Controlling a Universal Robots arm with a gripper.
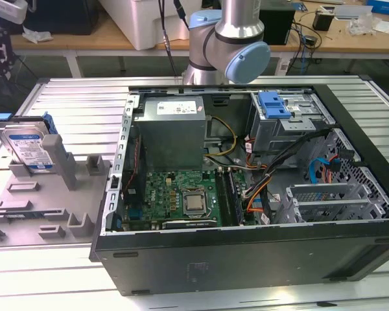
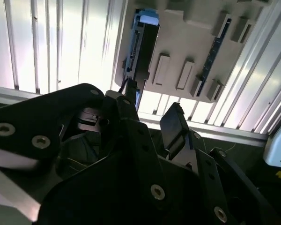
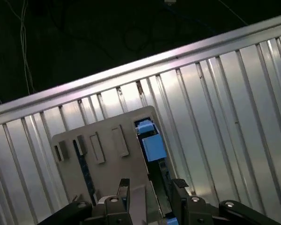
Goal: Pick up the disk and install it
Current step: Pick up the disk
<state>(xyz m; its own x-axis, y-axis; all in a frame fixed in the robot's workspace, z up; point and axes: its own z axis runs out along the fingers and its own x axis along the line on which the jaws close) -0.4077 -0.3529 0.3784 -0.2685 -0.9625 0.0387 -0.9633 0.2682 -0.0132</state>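
Observation:
The disk [image 1: 27, 146] stands on edge in a grey holder block [image 1: 45, 194] at the exterior view's left, silver with a white-and-blue label and a blue bracket. In both wrist views I look down on it edge-on: the disk [image 3: 152, 145] shows its blue bracket, and the disk [image 2: 143, 51] is a dark slab in the holder [image 2: 187, 28]. My gripper [image 3: 152, 187] hangs high above the holder, open, with nothing between its black fingers [image 2: 175, 124]. The arm [image 1: 227, 39] rises behind the case.
An open computer case [image 1: 246, 259] lies on the ribbed metal table [image 1: 71, 97], right of the holder. Inside are a grey power-supply box [image 1: 172, 129], a metal cage with a blue latch [image 1: 279, 110], a green board [image 1: 181, 194] and loose cables.

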